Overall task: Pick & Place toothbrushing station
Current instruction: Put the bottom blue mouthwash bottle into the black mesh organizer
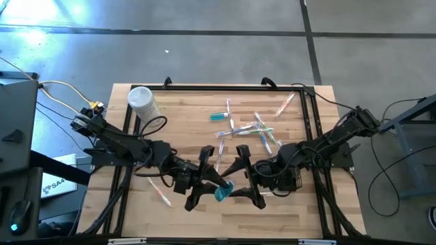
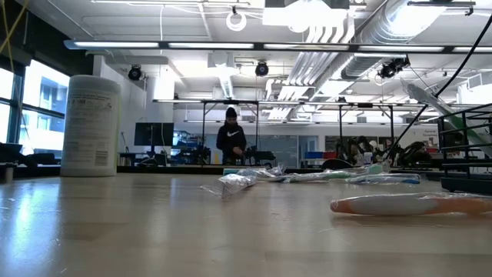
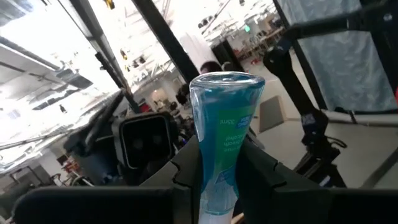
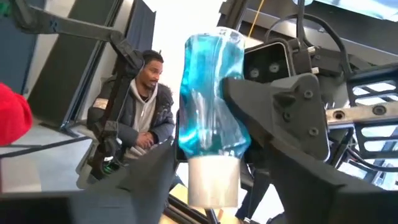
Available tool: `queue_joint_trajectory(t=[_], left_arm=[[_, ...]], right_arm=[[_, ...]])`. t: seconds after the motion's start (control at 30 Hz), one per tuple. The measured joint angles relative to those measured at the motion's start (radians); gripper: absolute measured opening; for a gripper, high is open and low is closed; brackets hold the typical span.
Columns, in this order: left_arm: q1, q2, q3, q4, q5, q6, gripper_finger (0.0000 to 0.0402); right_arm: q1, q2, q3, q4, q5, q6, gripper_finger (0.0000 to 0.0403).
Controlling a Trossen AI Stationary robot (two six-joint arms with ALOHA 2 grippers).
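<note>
High view: left of the teal toothpaste tube (image 1: 223, 193), a white cylindrical canister (image 1: 143, 102) stands near the table's (image 1: 184, 122) far left corner, and one toothbrush (image 1: 161, 192) lies alone on the wood well left of the tube; the left gripper (image 1: 208, 184) meets the tube at the table's near edge, its fingers (image 3: 273, 180) pinching the tube's sides in the left wrist view, crimped end away from the camera; the tube is lifted between both arms; just right of the tube the right gripper (image 1: 246, 185) faces it, jaws spread wide, the white cap (image 4: 213, 180) toward its wrist camera; beyond the tube, toward the far edge, loose toothbrushes (image 1: 255, 129) lie scattered with a second small teal tube (image 1: 219, 116) among them.
</note>
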Motion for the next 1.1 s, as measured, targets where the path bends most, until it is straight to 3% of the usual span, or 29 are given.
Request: queue_joint_trajectory(t=[0.1, 0.2, 0.33, 0.5, 0.53, 0.73, 1.0, 1.1], left_arm=[[-0.002, -0.001, 0.000, -0.001, 0.006, 0.001, 0.0064], [-0.003, -0.001, 0.000, -0.002, 0.009, 0.004, 0.0064], [-0.003, -0.001, 0.000, -0.001, 0.009, 0.005, 0.0064], [-0.003, -0.001, 0.000, -0.002, 0.011, 0.008, 0.0064], [-0.003, -0.001, 0.001, -0.003, 0.010, 0.012, 0.0064], [-0.003, -0.002, 0.002, -0.023, 0.011, 0.012, 0.0076], [-0.003, -0.003, 0.002, -0.062, 0.013, 0.002, 0.0146], [-0.003, -0.003, 0.002, -0.079, 0.008, -0.003, 0.0176]], right_arm=[[0.000, 0.000, 0.000, -0.006, 0.005, -0.003, 0.0286], [0.001, 0.000, 0.000, -0.012, 0.005, -0.003, 0.0270], [0.001, 0.000, 0.000, -0.012, 0.004, -0.004, 0.0205], [0.001, 0.000, 0.000, -0.025, 0.004, -0.028, 0.0090], [0.001, 0.000, 0.000, -0.027, 0.003, -0.037, 0.0085], [0.001, 0.000, 0.000, -0.035, 0.007, -0.053, 0.0087], [0.005, -0.002, 0.000, -0.081, 0.078, -0.061, 0.0087], [0.030, -0.019, 0.000, -0.140, 0.156, -0.060, 0.0087]])
